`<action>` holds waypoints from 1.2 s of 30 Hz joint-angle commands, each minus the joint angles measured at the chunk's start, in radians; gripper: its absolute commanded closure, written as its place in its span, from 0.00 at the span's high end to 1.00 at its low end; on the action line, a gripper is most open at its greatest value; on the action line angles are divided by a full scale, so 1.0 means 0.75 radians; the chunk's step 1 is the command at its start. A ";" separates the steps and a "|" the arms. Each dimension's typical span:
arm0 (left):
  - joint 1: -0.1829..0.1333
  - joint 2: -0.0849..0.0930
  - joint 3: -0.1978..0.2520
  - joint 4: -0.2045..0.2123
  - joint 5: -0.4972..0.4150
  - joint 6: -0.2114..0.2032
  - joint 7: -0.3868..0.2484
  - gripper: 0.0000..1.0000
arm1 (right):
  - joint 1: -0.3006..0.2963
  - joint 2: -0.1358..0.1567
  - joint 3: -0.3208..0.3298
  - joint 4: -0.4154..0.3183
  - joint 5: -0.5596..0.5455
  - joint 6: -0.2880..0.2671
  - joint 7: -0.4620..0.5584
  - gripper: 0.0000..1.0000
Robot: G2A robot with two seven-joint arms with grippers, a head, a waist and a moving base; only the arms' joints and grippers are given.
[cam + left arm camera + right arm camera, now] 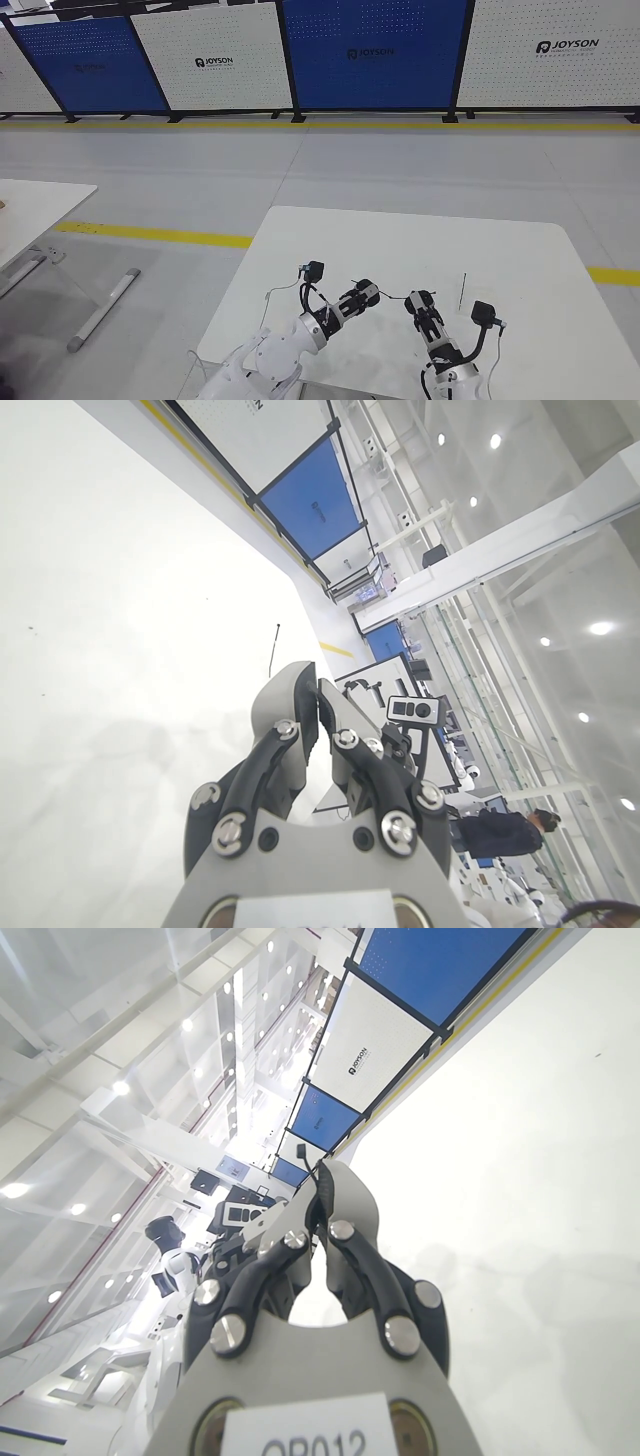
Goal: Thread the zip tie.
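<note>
Thin black plastic zip tie [301, 1151], lower centre of top view | likely light, springy, slick; hold near ends | right gripper [320, 1174] pinches head end | left gripper [316, 688] pinches tail

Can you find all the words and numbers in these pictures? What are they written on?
White wall panels: a brand logo word, not read out here.
Blue wall panels: a darker logo, too faint to read.
Sticker on the right gripper: letters and digits, cut off by the picture's edge.
Label on the left gripper: print cut off, unreadable.
</note>
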 commanded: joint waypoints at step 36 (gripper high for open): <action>0.008 0.003 0.003 -0.028 0.065 0.013 0.031 0.00 | -0.015 -0.002 0.035 -0.024 0.058 0.010 -0.036 0.00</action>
